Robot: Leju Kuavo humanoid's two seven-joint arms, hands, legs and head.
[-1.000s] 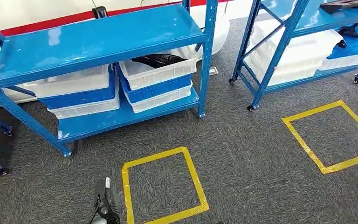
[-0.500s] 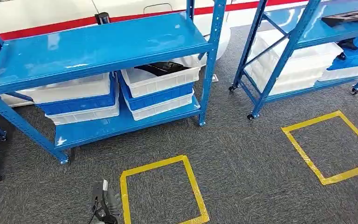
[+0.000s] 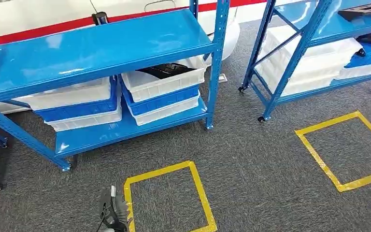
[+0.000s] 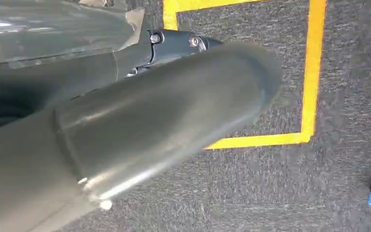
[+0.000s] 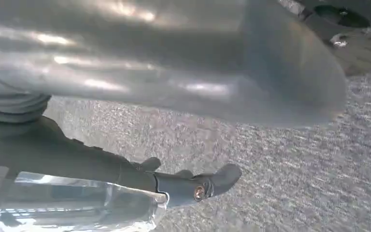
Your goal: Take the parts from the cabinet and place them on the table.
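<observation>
Carpet (image 3: 251,159), grey and flecked, lies nearest to us in the head view and bears a yellow tape square (image 3: 166,198) close in front. At its near left corner we see our left hand (image 3: 112,215) hanging low over the floor; the left wrist view shows its thick grey thumb (image 4: 174,111) above that same tape, yet we cannot tell whether the fingers are spread or closed. Our right hand (image 5: 140,181) hangs over bare carpet in the right wrist view, dark fingers (image 5: 217,181) extended with nothing between them. A second tape square (image 3: 343,150) lies to the right, well apart from the first. Beyond the tape stands the blue cabinet (image 3: 96,48), its lower shelf carrying two stacks of white and blue bins (image 3: 77,101). Dark parts (image 3: 166,70) rest in the top white bin (image 3: 162,82) of the right stack, under the upper shelf. Farther right stands a second blue rack (image 3: 294,53) on casters, holding more bins and a dark tray (image 3: 367,9) on top.
</observation>
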